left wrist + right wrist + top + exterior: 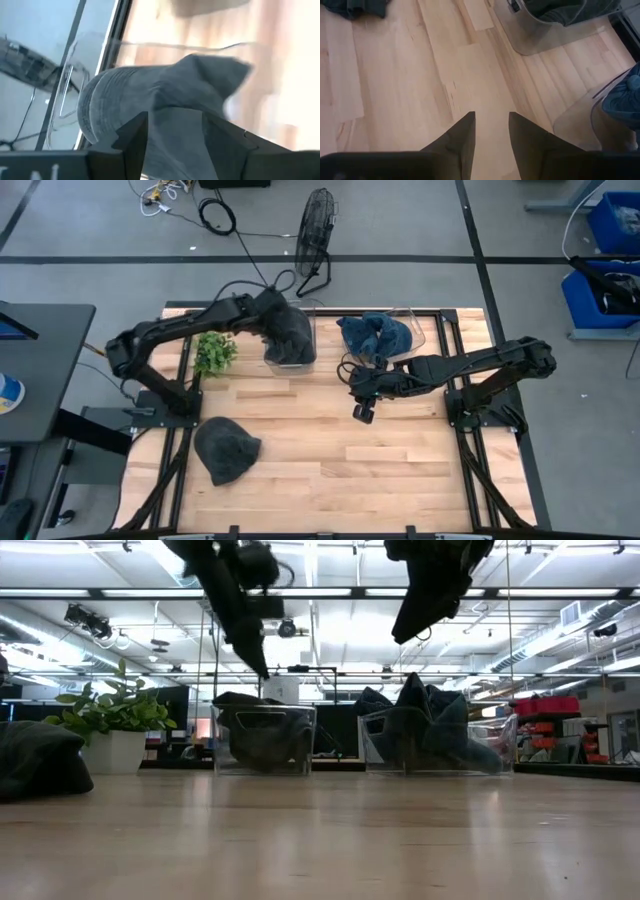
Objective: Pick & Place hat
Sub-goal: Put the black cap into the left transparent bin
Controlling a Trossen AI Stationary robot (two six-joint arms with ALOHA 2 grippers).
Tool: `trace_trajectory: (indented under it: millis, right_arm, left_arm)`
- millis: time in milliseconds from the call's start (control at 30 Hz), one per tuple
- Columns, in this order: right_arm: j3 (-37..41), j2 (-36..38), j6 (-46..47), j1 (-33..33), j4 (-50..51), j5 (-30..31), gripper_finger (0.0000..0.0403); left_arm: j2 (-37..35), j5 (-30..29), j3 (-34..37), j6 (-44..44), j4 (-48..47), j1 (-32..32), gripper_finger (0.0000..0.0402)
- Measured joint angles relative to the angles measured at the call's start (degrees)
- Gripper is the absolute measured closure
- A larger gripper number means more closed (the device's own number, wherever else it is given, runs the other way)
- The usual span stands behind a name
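Observation:
My left gripper is over the left clear bin at the table's far side, open above a dark grey knit hat. That hat covers most of the bin from above. A second grey hat lies flat on the wood near the table's left front. Blue hats are piled in the right clear bin. My right gripper is open and hovers above bare wood in front of the right bin, touching nothing. The dark grey hat's bunched knit cloth lies below my left gripper's two open fingers, which point down over the bin. The hat spreads beyond the fingers. The hat rests in the bin.
A small potted plant stands left of the left bin. The wide middle and front of the wooden table lie open. Black frame rails run along both sides of the table.

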State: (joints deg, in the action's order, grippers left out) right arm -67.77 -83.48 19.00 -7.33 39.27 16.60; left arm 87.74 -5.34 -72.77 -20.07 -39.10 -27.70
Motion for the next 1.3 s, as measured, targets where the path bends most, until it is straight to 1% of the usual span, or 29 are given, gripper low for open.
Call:
trace_trajectory:
  millis: [133, 233, 300, 400, 500, 633, 733, 867, 1067, 1133, 1200, 1300]
  right_arm:
    - [0.00, 0.00, 0.00, 0.00, -0.29, 0.11, 0.0280]
    - [0.00, 0.00, 0.00, -0.02, -0.33, 0.10, 0.0280]
    - [0.00, 0.00, 0.00, -0.01, -0.37, 0.09, 0.0280]
    - [0.00, -0.02, 0.00, 0.00, -0.86, 0.09, 0.0280]
    - [0.00, -0.02, 0.00, -0.01, -1.44, 0.09, 0.0280]
    - [0.00, -0.02, 0.00, -0.01, -2.58, 0.08, 0.0280]
    - [0.00, -0.02, 0.00, 0.00, -2.78, 0.08, 0.0280]
    - [0.01, -0.04, 0.00, -0.01, -2.32, 0.04, 0.0280]
    - [0.02, -0.04, 0.00, -0.02, -2.03, 0.02, 0.0280]
    - [0.02, -0.04, 0.00, 0.00, -1.71, 0.02, 0.0280]
    - [0.02, -0.04, 0.00, -0.02, -2.00, 0.02, 0.0280]
    - [0.02, -0.04, 0.00, 0.00, -1.88, -0.06, 0.0280]
  left_arm:
    - [-6.50, 0.69, 0.00, 2.35, -1.49, 2.75, 0.0208]
    - [-11.83, 0.82, -0.02, 5.75, -4.48, 5.15, 0.0211]
    - [-14.96, 0.91, -0.02, 10.35, -7.57, 7.28, 0.0215]
    - [-18.58, 4.51, -0.04, 18.54, -12.31, 10.92, 0.0222]
    - [-20.15, 7.90, -0.04, 26.14, -16.26, 15.68, 0.0228]
    - [-20.23, 8.15, -0.04, 35.38, -20.23, 22.89, 0.0237]
    - [-18.86, 7.87, -0.03, 41.95, -22.72, 28.72, 0.0245]
    - [-17.60, 4.94, -0.06, 46.61, -26.01, 36.87, 0.0256]
    - [-15.64, -3.12, 0.15, 59.34, -32.82, 48.43, 0.0258]
    - [-14.85, -6.48, 0.07, 64.60, -33.22, 51.69, 0.0256]
    - [-13.72, -8.02, 0.11, 69.17, -34.08, 55.20, 0.0256]
    - [-11.46, -10.09, 0.11, 72.61, -34.21, 59.53, 0.0255]
